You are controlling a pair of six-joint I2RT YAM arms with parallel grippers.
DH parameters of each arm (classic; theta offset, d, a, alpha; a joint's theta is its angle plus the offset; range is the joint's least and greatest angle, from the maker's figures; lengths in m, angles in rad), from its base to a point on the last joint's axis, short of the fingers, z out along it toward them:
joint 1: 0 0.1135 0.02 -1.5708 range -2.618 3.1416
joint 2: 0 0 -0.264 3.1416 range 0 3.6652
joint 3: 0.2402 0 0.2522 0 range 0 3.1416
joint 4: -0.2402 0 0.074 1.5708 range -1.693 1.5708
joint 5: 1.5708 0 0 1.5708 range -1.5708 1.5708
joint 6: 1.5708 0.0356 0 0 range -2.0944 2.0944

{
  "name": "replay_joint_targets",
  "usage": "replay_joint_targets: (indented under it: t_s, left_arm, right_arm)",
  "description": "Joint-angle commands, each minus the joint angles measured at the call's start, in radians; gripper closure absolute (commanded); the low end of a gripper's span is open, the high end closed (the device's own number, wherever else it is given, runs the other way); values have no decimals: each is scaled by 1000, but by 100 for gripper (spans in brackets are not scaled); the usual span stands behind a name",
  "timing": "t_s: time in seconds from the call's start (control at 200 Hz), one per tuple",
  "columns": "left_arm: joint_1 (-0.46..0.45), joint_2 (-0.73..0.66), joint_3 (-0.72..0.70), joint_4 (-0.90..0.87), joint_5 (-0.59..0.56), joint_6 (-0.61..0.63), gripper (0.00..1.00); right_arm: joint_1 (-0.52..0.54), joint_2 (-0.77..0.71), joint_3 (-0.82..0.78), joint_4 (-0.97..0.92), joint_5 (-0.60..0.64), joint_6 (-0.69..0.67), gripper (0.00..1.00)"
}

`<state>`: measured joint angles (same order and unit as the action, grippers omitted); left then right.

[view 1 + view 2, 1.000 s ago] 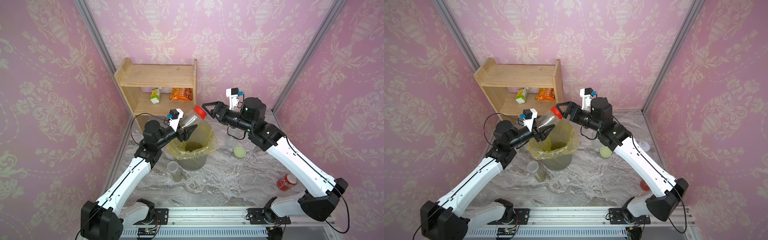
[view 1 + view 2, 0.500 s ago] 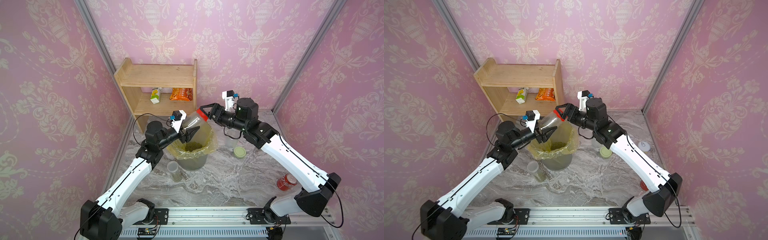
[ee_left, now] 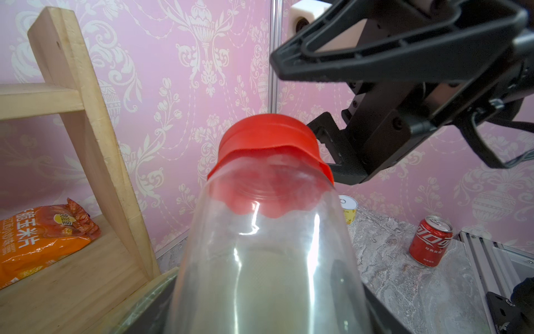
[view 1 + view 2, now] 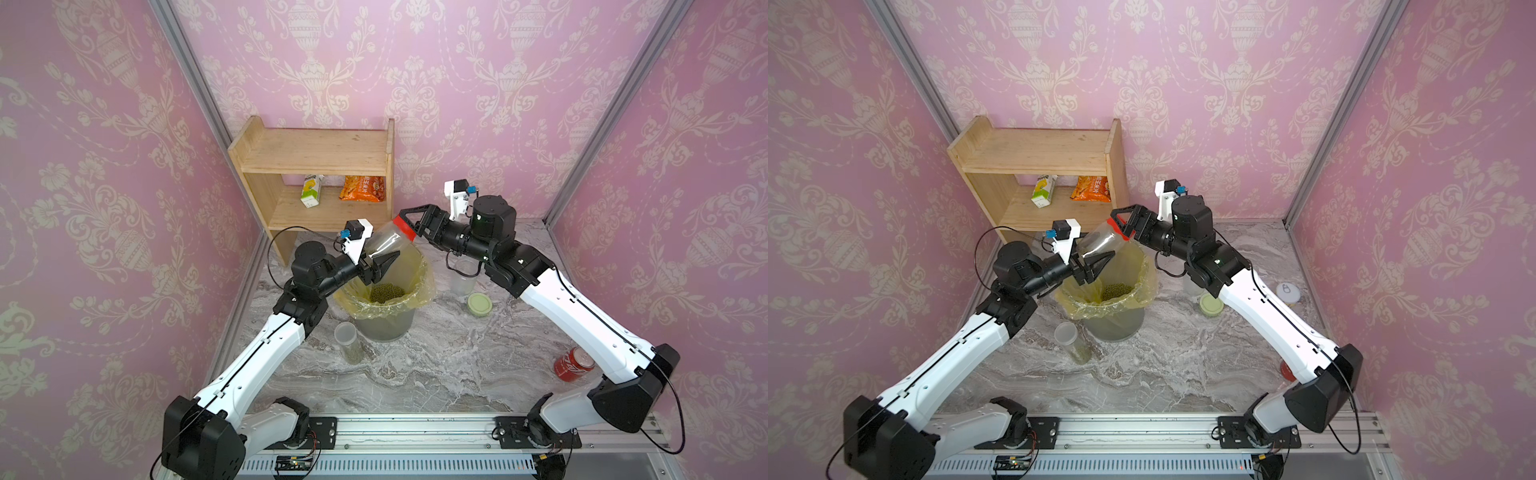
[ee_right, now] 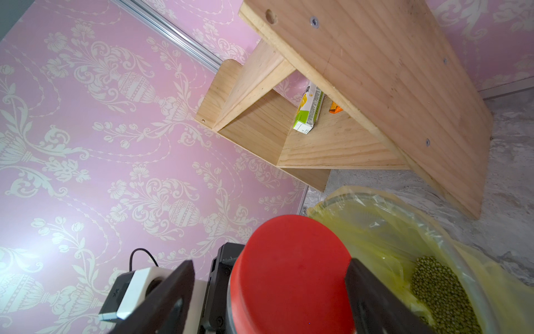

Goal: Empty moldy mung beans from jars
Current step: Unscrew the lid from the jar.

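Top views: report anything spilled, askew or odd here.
No spill: the mung beans lie inside the bin. The red-lidded jar is tilted over it in the left gripper; a pale green lid lies loose on the table.

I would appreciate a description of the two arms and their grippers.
The left arm and right arm have white shells with a thin black seam, and black joints and bases. The left gripper and right gripper are black, with triangular fingers. Each wrist carries a white camera block with a blue connector, and a black cable loops beside it.
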<state>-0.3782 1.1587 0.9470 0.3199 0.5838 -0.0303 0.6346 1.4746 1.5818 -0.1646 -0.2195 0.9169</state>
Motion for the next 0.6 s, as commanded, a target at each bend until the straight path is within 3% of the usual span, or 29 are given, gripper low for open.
replay_joint_targets:
  t_s: [0.0,0.595]
  left_arm:
    - [-10,-2,16,72,-27,-25,53]
    - [-10,-15,4,77,-39,-20,54]
  right_arm:
    - [12,27,4,-10,-44,-6,17]
    - [12,18,-16,-44,-5,-32,13]
